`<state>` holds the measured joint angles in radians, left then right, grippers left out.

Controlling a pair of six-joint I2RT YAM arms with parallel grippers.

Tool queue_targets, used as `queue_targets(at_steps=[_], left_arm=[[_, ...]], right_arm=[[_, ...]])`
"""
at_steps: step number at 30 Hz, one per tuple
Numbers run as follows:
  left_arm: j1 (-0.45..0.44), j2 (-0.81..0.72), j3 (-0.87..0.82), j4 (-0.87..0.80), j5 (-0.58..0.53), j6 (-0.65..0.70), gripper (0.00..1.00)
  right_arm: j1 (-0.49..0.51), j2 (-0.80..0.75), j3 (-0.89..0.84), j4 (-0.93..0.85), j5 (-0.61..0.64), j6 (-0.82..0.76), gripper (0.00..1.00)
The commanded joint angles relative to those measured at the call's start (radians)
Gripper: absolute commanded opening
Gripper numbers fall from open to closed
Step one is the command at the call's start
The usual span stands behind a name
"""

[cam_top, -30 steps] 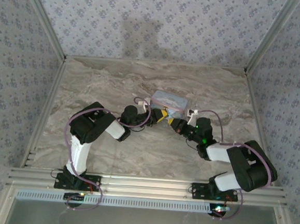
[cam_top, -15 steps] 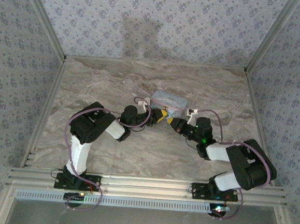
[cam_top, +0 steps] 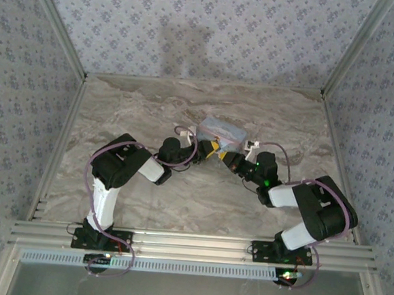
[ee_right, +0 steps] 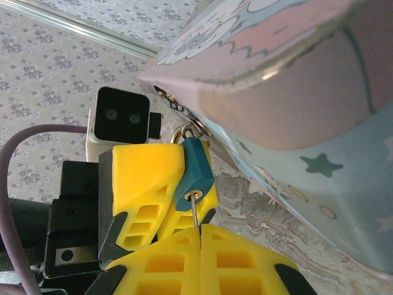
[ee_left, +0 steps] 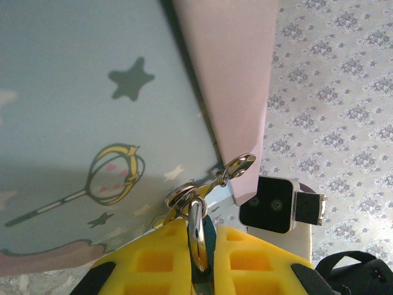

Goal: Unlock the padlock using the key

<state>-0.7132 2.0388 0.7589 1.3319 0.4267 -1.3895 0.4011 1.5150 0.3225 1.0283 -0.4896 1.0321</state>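
The padlock has a matt teal body; the key is bright metal. The box looks smooth, faintly glossy, perhaps plastic. The table is smooth, marble-patterned.

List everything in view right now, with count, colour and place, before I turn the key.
box: one, light blue with cartoon print, mid-table, just beyond both claws
hasp: one, silver, on the box's edge by the padlock
padlock: one, dark teal, beside the box, between the left claw's fingers
key: one, thin and pale, tip at the padlock's keyhole
table: one, grey marble, under everything
walls: three, blue-grey patterned, around the table
left claw: one, yellow fingers, shut on the padlock
right claw: one, yellow fingers, shut on the key
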Motion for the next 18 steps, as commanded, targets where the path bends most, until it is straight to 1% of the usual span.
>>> queue_targets(at_steps=[1,5,10,15,18], left_arm=[[-0.031,0.003,0.026,0.075,0.094,0.001,0.03],[-0.031,0.003,0.028,0.075,0.098,0.001,0.03],[-0.031,0.004,0.034,0.075,0.101,0.000,0.03],[-0.032,0.003,0.036,0.075,0.101,0.000,0.03],[-0.033,0.001,0.039,0.075,0.101,0.001,0.03]], right_arm=[[-0.011,-0.002,0.033,0.028,0.034,0.013,0.00],[-0.024,-0.033,0.036,-0.037,0.041,-0.008,0.00],[-0.043,-0.047,0.037,-0.059,0.036,-0.012,0.00],[-0.036,-0.035,0.057,-0.062,0.009,-0.003,0.00],[-0.040,-0.016,0.053,-0.017,0.007,0.048,0.00]])
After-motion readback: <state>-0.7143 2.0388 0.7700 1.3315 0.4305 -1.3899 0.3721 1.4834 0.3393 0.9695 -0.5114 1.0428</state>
